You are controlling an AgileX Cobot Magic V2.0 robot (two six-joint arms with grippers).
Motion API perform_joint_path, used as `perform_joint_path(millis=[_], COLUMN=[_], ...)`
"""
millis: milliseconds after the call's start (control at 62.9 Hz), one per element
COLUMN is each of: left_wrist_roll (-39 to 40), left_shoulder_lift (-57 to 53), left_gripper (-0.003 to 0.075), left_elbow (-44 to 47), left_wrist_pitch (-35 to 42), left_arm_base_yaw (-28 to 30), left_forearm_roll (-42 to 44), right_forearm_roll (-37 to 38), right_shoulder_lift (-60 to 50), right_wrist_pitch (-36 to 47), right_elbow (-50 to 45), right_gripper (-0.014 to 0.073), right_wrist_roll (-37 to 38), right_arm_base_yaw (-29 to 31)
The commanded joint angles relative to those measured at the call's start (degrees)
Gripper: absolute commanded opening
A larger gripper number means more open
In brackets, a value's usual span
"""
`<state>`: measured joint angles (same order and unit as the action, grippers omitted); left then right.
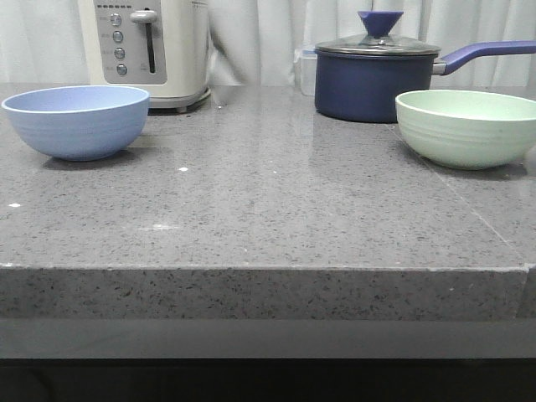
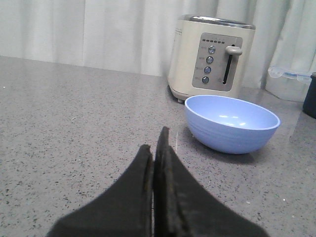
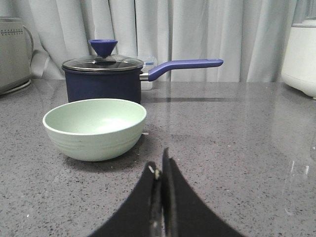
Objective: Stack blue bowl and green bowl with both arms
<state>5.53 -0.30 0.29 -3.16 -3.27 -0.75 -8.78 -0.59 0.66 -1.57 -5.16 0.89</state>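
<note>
on the grey stone counter (image 1: 268, 209), two bowls sit well apart, unstacked.
blue bowl (image 1: 76, 121) at left by the toaster (image 1: 151, 50); green bowl (image 1: 466, 127) at right before the navy saucepan (image 1: 373, 79). left gripper (image 2: 155, 148) and right gripper (image 3: 159, 170) both have fingers pressed together, holding nothing, each short of its bowl.
</note>
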Motion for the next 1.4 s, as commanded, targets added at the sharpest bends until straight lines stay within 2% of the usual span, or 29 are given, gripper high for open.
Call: perform_joint_path(millis=[0, 747, 922, 1129, 1383], left_wrist_roll=[0.1, 0.1, 0.2, 0.5, 0.0], left_shoulder_lift=[-1.0, -1.0, -1.0, -0.5, 7.4], left_gripper=[-0.0020, -0.0020, -0.0020, -0.0020, -0.0020], left_elbow=[0.2, 0.2, -0.5, -10.8, -30.4], left_wrist_pitch=[4.7, 4.7, 7.2, 3.2, -11.5], left_arm_base_yaw=[0.2, 0.2, 0.2, 0.2, 0.2], left_forearm_roll=[0.0, 0.0, -0.1, -0.7, 0.0], right_forearm_roll=[0.8, 0.8, 0.8, 0.8, 0.8], right_shoulder_lift=[-1.1, -1.1, -1.1, -1.1, 5.3], right_wrist_pitch=[4.8, 5.8, 6.3, -3.1, -17.5], right_elbow=[0.9, 0.9, 1.6, 11.9, 29.3], right_gripper=[-0.0063, -0.0063, -0.0063, -0.0063, -0.0063], right_wrist_roll=[0.2, 0.2, 0.2, 0.2, 0.1], right_arm_base_yaw=[0.0, 0.0, 0.0, 0.0, 0.0])
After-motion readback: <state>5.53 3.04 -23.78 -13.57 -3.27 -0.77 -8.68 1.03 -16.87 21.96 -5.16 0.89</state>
